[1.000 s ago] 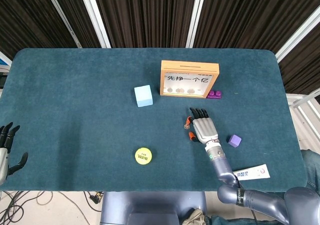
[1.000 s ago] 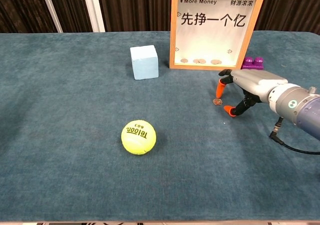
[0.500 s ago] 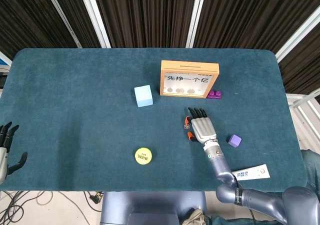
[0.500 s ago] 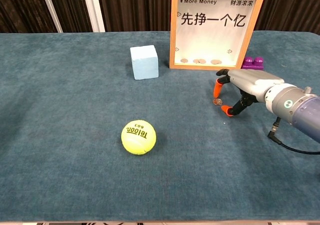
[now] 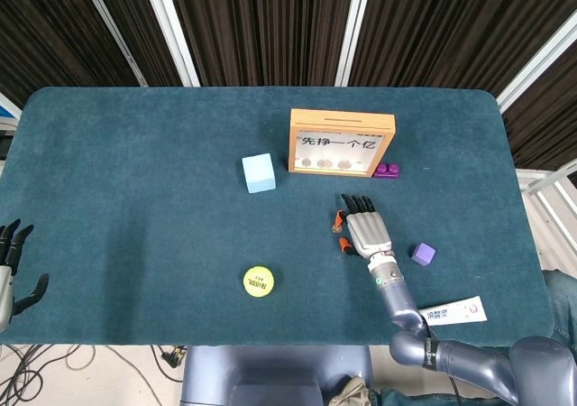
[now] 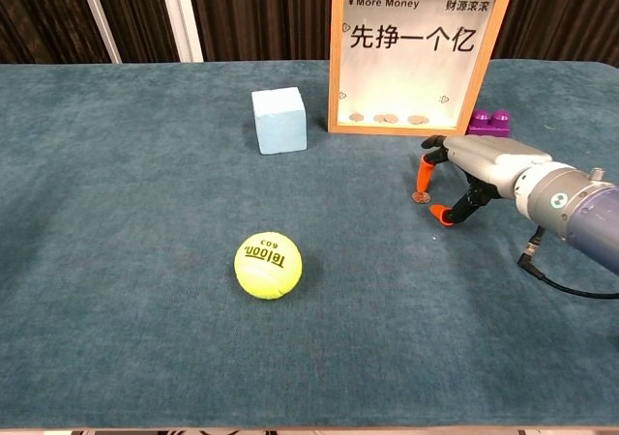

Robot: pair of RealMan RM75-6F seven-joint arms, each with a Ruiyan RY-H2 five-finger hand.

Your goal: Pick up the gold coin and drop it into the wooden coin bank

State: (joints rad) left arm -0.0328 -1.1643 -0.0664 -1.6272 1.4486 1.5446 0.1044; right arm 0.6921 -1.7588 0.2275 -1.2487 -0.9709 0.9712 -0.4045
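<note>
The gold coin (image 6: 420, 197) lies flat on the teal cloth, in front of the wooden coin bank (image 6: 418, 53) (image 5: 342, 142). That bank stands upright with a clear front and several coins at its bottom. My right hand (image 6: 484, 164) (image 5: 365, 230) hovers palm-down just right of the coin. One orange fingertip (image 6: 423, 174) is behind the coin and the orange thumb tip (image 6: 440, 213) is in front of it, with the coin between them on the cloth, not lifted. My left hand (image 5: 9, 275) hangs with its fingers spread at the table's near left edge, holding nothing.
A light blue cube (image 6: 280, 120) stands left of the bank and a purple brick (image 6: 489, 122) right of it. A yellow tennis ball (image 6: 268, 265) sits near the front. A small purple block (image 5: 423, 253) and a white tube (image 5: 453, 312) lie by my right forearm.
My right hand has shifted only slightly around the coin, which stays on the cloth. My left hand has stayed in place at the table edge.
</note>
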